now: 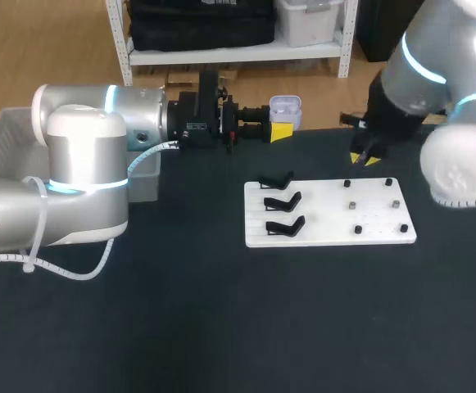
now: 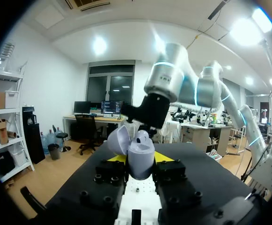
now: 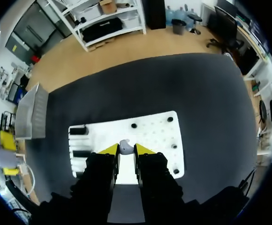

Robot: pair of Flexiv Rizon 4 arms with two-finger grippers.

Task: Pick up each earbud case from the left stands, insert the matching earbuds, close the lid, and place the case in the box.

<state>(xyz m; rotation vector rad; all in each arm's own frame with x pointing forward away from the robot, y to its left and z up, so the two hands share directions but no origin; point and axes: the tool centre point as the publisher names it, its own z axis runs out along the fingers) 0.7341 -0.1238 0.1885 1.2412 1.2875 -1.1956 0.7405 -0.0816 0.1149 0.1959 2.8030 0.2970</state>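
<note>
Pinching the earbud case (image 2: 141,161) from both flanks, the left jaws stand just as wide as its body, with a yellow tip on each side. The case hangs above the surface (image 1: 221,327), beyond the far edge of the white board (image 1: 369,225). Its lid is swung open, and its mouth is turned upward. Where its long axis lies I cannot tell. The right jaws are nearly pressed together, nipping a small pale earbud (image 3: 124,147) at their tips above the board. The right wrist view shows that earbud; in the head view it is too small to make out. The right wrist view also takes in the grey box (image 3: 30,110) off to the board's left. The head view shows three black stands (image 1: 283,202) lined along the board's left side.
</note>
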